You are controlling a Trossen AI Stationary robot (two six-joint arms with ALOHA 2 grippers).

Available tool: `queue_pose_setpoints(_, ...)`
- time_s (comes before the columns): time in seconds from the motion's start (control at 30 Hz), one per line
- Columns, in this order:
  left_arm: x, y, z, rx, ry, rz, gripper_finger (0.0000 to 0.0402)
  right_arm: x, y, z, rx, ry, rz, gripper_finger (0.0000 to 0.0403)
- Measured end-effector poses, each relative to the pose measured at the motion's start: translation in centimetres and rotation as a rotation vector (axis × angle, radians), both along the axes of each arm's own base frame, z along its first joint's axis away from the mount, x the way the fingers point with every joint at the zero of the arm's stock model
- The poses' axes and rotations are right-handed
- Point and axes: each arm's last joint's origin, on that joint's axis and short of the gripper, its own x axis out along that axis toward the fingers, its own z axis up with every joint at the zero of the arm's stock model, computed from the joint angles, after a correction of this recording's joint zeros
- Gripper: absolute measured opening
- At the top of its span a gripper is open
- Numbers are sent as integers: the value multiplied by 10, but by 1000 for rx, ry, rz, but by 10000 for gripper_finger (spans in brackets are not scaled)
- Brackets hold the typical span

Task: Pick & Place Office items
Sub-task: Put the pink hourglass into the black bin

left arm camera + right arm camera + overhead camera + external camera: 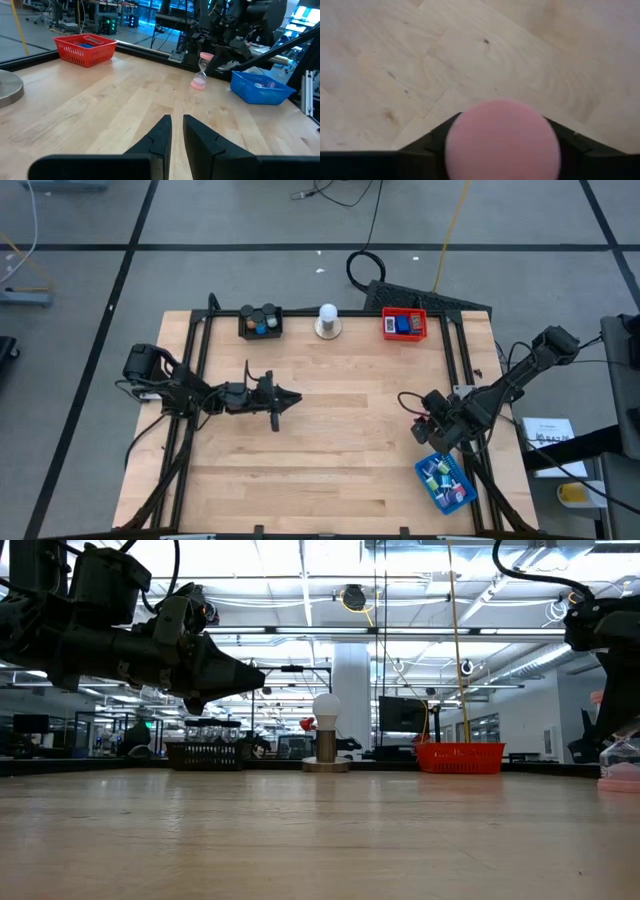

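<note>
Two arms are sharing this wooden counter (340, 440), and only the right tool (432, 430) is working. It is hanging at the right side of the counter over a small pink-capped hourglass of clear glass (200, 71). In its own wrist view the round pink cap is filling the space right in front of the tool. Whether the tool is clamping the cap or only flanking it, I cannot tell. The hourglass is standing upright on the bare wood, just beside the blue plastic mesh tray (250, 90) and outside it.

This piece is probably handling as light and top-heavy (a narrow waist between two wider caps), so it is likely tipping at any sideways nudge. The glass looks fragile and slippery. The pink cap is looking like the safer place to take hold, across its width and with gentle pressure.

Farther out, the left tool (177, 120) is waiting above the middle-left of the counter, with its jaws drawn nearly together and carrying nothing. Along the far edge a red plastic mesh tray (85, 55), a white light bulb on a round base (327, 320) and a black tray (243, 330) are sitting well apart from the hourglass.
</note>
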Motion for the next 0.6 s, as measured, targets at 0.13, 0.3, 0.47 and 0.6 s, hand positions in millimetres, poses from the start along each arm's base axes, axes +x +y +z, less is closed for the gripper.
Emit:
queue_pose_setpoints(0.13, -3, 2, -2, -2, 11, 8, 51, 1, 0, 0, -4, 5, 23, 170)
queue_pose_setpoints(0.3, -21, 7, -6, -42, -19, 36, 51, 10, 4, 16, 36, -13, 67, 170)
queue_pose_setpoints(0.47, -45, 11, -11, -57, -41, 79, 51, 43, -4, 34, 1, -145, 148, 170)
queue_pose_setpoints(0.6, -57, 13, -13, -71, -30, 140, 51, 86, -26, 34, -27, -252, 264, 170)
